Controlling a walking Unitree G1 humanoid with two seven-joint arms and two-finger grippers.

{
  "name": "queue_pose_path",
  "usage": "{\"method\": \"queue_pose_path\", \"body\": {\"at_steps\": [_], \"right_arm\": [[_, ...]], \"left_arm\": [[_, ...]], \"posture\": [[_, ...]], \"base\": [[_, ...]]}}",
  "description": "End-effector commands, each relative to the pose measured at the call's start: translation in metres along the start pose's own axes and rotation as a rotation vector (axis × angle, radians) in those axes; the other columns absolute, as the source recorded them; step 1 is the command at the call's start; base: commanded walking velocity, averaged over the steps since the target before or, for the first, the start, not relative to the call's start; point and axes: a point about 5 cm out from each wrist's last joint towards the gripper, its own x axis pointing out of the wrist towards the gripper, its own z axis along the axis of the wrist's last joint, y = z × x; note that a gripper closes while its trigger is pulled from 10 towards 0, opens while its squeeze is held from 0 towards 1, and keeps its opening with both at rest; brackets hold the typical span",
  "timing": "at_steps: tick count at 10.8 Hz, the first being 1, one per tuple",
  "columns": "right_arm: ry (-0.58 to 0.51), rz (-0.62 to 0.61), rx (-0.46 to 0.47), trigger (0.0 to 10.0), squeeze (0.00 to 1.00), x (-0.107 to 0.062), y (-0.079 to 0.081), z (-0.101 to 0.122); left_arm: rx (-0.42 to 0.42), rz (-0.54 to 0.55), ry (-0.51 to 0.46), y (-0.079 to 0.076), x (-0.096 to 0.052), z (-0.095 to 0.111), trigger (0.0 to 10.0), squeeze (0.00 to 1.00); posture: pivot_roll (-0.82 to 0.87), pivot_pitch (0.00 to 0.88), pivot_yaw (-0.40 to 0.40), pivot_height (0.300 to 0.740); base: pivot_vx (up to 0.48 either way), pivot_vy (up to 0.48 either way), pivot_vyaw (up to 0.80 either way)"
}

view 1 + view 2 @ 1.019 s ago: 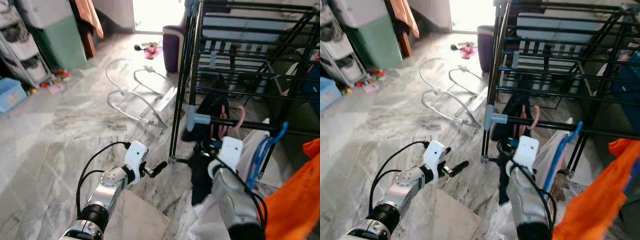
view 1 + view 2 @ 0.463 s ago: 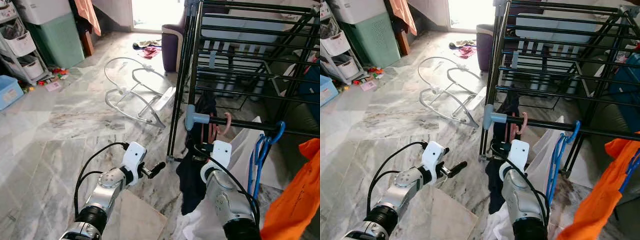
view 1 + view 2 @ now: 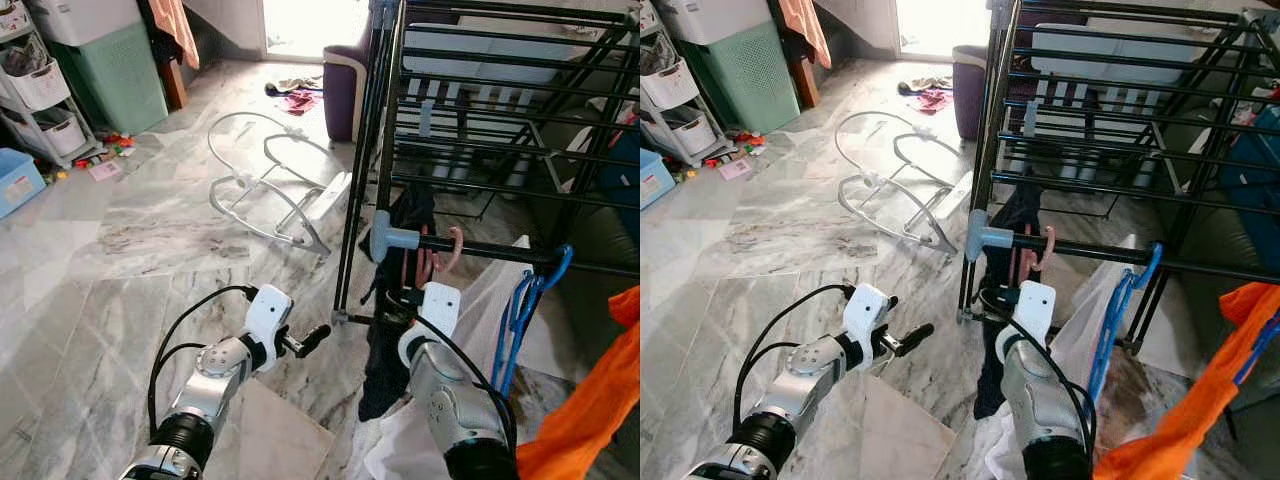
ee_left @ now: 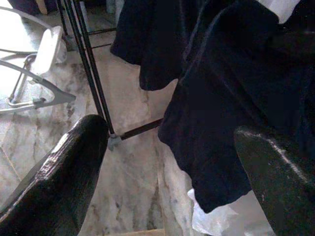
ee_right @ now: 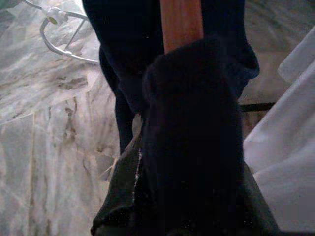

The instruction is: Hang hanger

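- Hanger [image 3: 447, 252]: a pink plastic one with a rounded hook, its hook curled over the black horizontal rail [image 3: 490, 250] of the drying rack [image 3: 385, 120] at centre right of the left eye view; a dark navy garment [image 3: 385, 340] of soft, limp cloth hangs from it down toward the floor
- Right gripper [image 5: 192, 142], seen in the right wrist view, sits pressed among the dark cloth with the pink hanger shaft [image 5: 180, 22] just above it; whether its fingers are closed on anything cannot be told
- Left gripper [image 3: 312, 338] at lower centre of the left eye view points toward the rack's foot; in the left wrist view its two matte black fingers [image 4: 59, 182] stand wide apart with nothing between them
- The rack is thin black metal tubing with a grey plastic joint [image 3: 385, 235] at the rail's end
- Blue plastic hangers [image 3: 525, 310] hang further right on the same rail, beside white cloth [image 3: 480, 310] and an orange garment [image 3: 590, 400] at lower right
- Floor [image 3: 130, 240] is glossy grey-veined marble; a bent white tubular frame [image 3: 270, 190] lies on it at upper centre
- Upper left: a green ribbed bin [image 3: 115, 80] and white shelf baskets [image 3: 40, 90] with unclear contents; a blue tub [image 3: 18, 182] at far left
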Motion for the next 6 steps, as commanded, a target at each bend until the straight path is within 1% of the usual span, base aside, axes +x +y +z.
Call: {"method": "queue_pose_path", "body": {"at_steps": [1, 2, 5, 6], "right_arm": [[0.033, -0.002, 0.002, 10.0, 1.00, -0.002, 0.002, -0.010], [-0.002, -0.019, -0.060, 10.0, 1.00, -0.004, -0.001, -0.006], [-0.085, -0.034, -0.186, 10.0, 1.00, -0.009, 0.002, 0.003], [-0.114, -0.047, -0.208, 10.0, 1.00, -0.012, 0.003, 0.004]], "left_arm": [[0.019, -0.002, 0.011, 0.001, 0.001, 0.002, 10.0, 0.00], [0.019, -0.002, 0.012, 0.001, 0.001, 0.002, 10.0, 0.00], [0.018, 0.004, 0.011, 0.001, 0.002, 0.002, 10.0, 0.00], [0.017, 0.004, 0.010, 0.001, 0.002, 0.002, 10.0, 0.00]], "posture": [[-0.01, 0.084, -0.007, 0.740], [-0.01, 0.084, -0.006, 0.740], [-0.01, 0.083, -0.004, 0.740], [-0.01, 0.079, -0.008, 0.740]], "base": [[0.000, 0.000, 0.00], [0.000, 0.000, 0.00], [0.000, 0.000, 0.00], [0.000, 0.000, 0.00]]}}
